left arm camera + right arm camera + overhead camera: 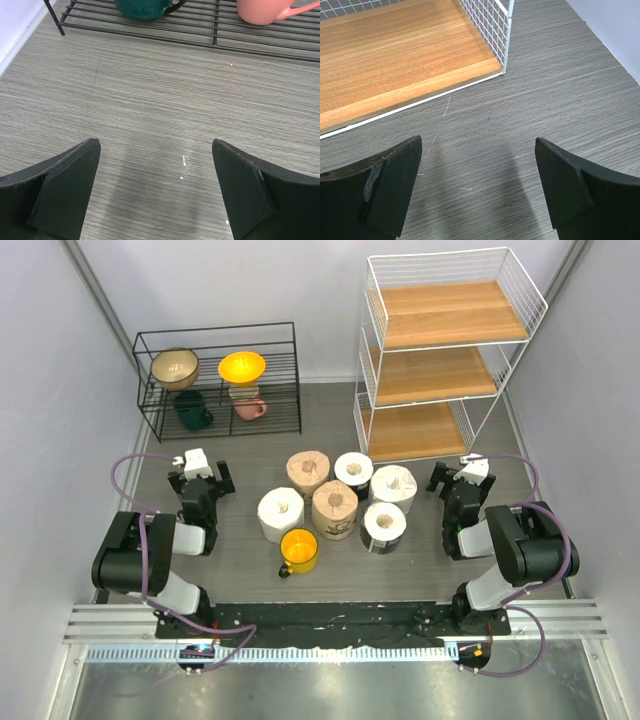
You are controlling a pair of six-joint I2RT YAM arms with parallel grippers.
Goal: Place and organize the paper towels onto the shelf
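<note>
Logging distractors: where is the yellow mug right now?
Top view, centre: the yellow mug stands just arm-side of a white towel roll and a tan towel roll.

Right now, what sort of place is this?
Probably a robot test cell dressed as a household storage corner: plain grey walls close in a table, two arms are bolted to its near edge, and a white wire shelf, a black rack of crockery and paper towels stand as props.
</note>
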